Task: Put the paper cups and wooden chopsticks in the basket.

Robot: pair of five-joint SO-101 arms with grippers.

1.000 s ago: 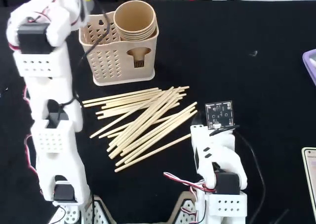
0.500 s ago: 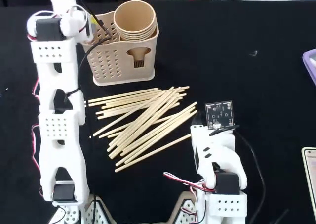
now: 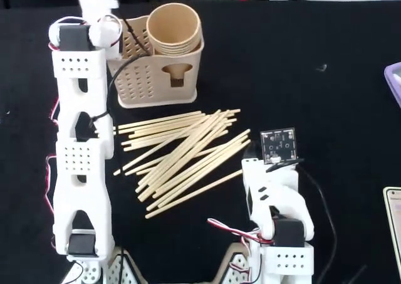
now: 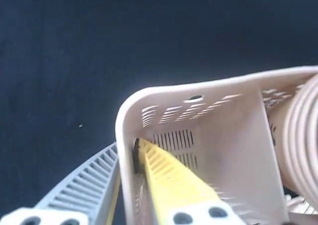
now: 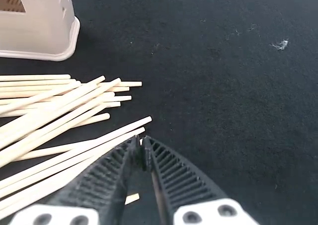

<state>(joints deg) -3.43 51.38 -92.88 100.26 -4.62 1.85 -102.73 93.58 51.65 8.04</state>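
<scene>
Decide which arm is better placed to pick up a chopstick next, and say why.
Right, probably. The right gripper sits shut beside the loose chopsticks; the left gripper is far off, closed on the basket wall.

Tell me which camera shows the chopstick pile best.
High view: nearly the whole chopstick pile lies spread in frame. Right wrist view catches just one end of it; left wrist view looks into the basket.

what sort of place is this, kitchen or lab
Probably a robotics lab bench, not a kitchen: the left arm and right arm stand at a black table, with wooden chopsticks and a basket of paper cups.
</scene>
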